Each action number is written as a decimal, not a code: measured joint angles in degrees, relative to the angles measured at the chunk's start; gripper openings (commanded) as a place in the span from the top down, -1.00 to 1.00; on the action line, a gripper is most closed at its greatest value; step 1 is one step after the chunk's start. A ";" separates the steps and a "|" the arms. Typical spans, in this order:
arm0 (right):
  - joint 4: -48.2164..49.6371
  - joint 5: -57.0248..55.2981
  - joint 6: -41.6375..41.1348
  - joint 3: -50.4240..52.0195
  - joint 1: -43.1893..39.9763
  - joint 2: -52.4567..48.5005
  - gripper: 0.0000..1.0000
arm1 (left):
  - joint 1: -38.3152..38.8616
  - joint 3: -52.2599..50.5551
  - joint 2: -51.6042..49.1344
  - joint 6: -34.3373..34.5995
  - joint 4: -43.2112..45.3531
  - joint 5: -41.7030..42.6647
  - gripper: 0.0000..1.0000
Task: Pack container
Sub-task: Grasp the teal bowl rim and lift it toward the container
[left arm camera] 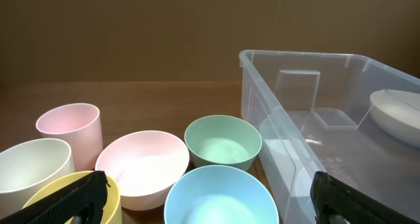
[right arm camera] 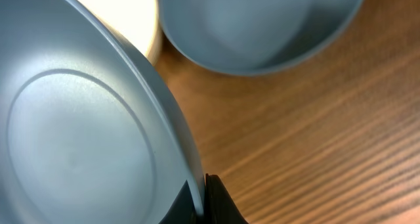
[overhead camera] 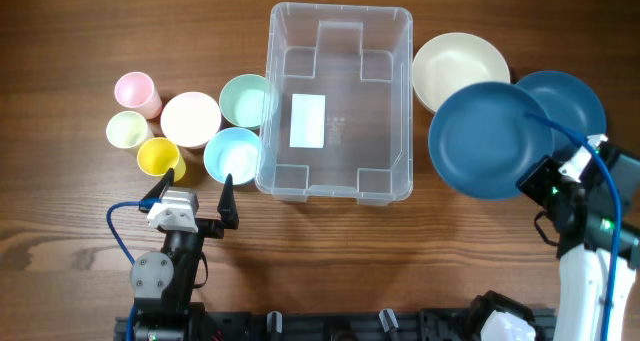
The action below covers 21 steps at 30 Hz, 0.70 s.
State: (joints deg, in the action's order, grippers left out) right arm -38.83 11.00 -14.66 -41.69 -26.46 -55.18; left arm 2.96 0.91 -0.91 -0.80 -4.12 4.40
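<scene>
- Container [overhead camera: 340,101]: the clear plastic bin sits on the bench [overhead camera: 320,251], ahead of my left end effector [overhead camera: 198,186] and off to its right. It lies well to the left of my right end effector [overhead camera: 535,181].
- It holds nothing yet; only a white label [overhead camera: 307,120] shows on its floor. It stands between the two groups of crockery, so I judge either arm could load it.
- My right end effector is clamped on the rim of the dark blue plate [overhead camera: 490,139]. The rim is pinched between the fingertips [right arm camera: 216,204], so the plate sticks out forward from them.
- The plate overlaps the cream bowl [overhead camera: 460,69] and the blue bowl [overhead camera: 562,101] from above. So I take it to be lifted off the bench and tilted, ready to go left towards the bin.
- Both of those bowls look empty, and they sit just beyond the held plate.
- My left end effector holds nothing, its fingers spread wide apart.
- The light blue bowl [overhead camera: 232,154] lies straight ahead of it, just beyond the tips, and seems its likeliest first pick.
- Further ahead are the mint green bowl [overhead camera: 246,99] and the pale pink bowl [overhead camera: 190,118].
- To its left are the yellow cup [overhead camera: 158,156], the pale cream cup [overhead camera: 127,129] and the pink cup [overhead camera: 135,91].
- All of these look empty, open side up, none nested.
</scene>
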 measured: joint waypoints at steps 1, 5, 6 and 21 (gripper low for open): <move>-0.24 0.72 0.00 -0.52 0.00 1.31 0.92 | 0.00 0.00 0.00 0.00 0.00 0.00 -1.00; -1.84 2.99 -0.02 -4.52 0.35 3.98 0.91 | 0.00 0.00 0.00 0.00 0.00 0.00 -1.00; -2.16 3.28 0.02 -5.88 0.74 4.22 0.91 | 0.00 0.00 0.00 0.00 0.00 0.00 -0.99; -0.37 -1.92 1.31 -34.14 29.49 -17.07 0.92 | 0.00 0.00 -0.04 0.00 -0.02 0.00 -1.00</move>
State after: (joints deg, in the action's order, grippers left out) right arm -39.20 9.08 -13.34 -75.83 3.03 -72.25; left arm 2.96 0.91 -0.95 -0.80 -4.14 4.40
